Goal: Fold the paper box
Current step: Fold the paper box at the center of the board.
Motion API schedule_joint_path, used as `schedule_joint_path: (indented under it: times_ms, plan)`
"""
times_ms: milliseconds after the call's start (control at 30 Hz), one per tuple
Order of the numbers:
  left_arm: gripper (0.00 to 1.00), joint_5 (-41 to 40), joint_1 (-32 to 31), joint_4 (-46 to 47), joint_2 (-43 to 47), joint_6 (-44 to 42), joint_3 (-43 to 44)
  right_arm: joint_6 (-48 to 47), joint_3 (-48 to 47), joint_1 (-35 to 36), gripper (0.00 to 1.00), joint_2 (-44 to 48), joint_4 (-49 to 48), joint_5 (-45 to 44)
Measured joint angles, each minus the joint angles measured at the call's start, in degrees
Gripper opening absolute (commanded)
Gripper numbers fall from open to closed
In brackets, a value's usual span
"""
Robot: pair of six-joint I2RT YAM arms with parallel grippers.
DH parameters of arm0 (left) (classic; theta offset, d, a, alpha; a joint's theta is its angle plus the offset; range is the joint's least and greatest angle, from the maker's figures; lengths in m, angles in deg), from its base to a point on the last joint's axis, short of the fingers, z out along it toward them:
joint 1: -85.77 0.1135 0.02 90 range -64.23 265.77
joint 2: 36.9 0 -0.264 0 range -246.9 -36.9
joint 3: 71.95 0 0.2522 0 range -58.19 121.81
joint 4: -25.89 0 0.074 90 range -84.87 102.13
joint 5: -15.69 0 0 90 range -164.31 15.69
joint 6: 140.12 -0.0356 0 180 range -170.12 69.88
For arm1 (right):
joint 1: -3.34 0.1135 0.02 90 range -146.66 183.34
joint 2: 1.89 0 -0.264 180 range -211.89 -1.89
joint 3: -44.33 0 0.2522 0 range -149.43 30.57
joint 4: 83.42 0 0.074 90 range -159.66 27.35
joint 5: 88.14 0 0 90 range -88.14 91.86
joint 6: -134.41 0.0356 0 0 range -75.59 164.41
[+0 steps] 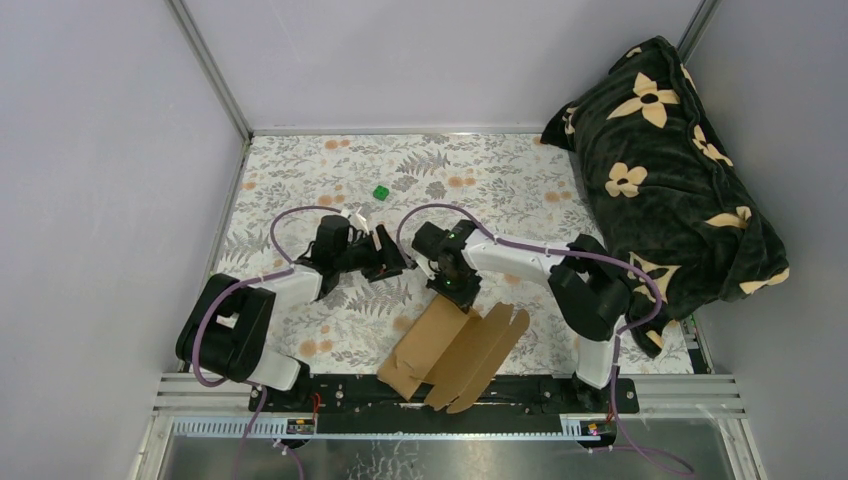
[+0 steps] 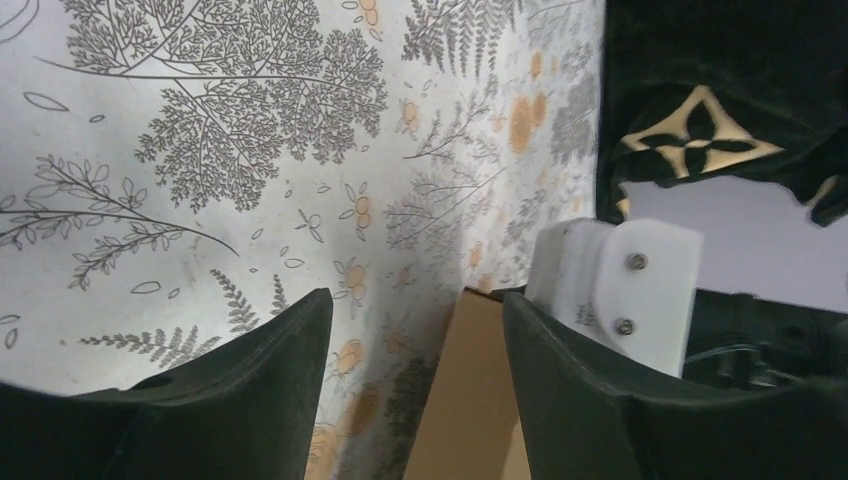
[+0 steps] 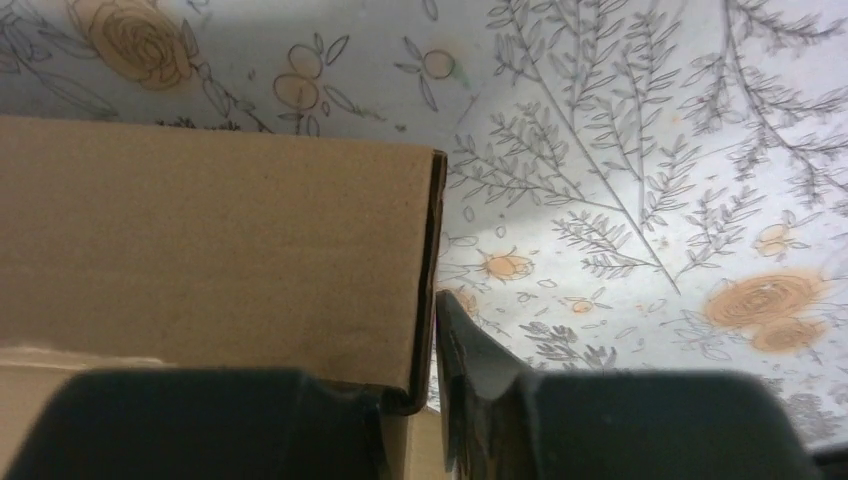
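The paper box (image 1: 455, 350) is brown cardboard, half opened, lying near the front edge between the two arm bases, with flaps spread toward me. My right gripper (image 1: 458, 293) reaches down onto its far upper corner. In the right wrist view a cardboard wall (image 3: 220, 240) fills the left half, and the right gripper (image 3: 422, 345) is shut on that wall's edge, jaws close together. My left gripper (image 1: 393, 266) hovers just left of the right one, apart from the box. In its own view the left gripper (image 2: 415, 300) is open, holding nothing, with cardboard (image 2: 475, 400) showing beyond the gap.
A tiny green cube (image 1: 381, 192) sits on the flowered cloth (image 1: 300, 190) toward the back. A dark blanket with cream flowers (image 1: 670, 180) is piled along the right side. Grey walls enclose the left and back. The right arm's white link (image 2: 630, 290) is close beside the left fingers.
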Motion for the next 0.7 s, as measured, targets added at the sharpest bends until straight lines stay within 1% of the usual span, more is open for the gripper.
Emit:
schedule_joint_path:
  times_ms: [133, 200, 300, 367, 500, 700]
  plan:
    - [0.7, -1.0, -1.9, 2.3, -1.2, 0.7, 0.0, -0.8, -2.8, -0.1, 0.27, -1.4, 1.8, -1.0]
    - [0.7, -1.9, -2.6, 4.5, -2.3, 1.5, -0.3, -1.0, -3.0, -0.1, 0.32, -1.4, 2.3, -1.4]
    - [0.7, -2.2, -3.7, 7.3, -4.2, 2.5, -1.5, -1.1, -2.9, -0.1, 0.34, -1.5, 1.6, -1.5]
    - [0.7, -1.9, -5.2, 8.6, -5.5, 3.1, -2.4, -1.1, -2.6, -0.1, 0.33, -1.6, -0.5, -1.7]
    - [0.7, -0.5, -6.6, 10.2, -7.1, 3.4, -3.3, -0.3, -1.7, -0.1, 0.26, -1.6, -6.1, -2.8]
    - [0.7, -0.2, -6.7, 11.1, -7.3, 3.5, -3.9, 0.5, 0.5, 0.0, 0.18, -1.4, -12.0, -5.0]
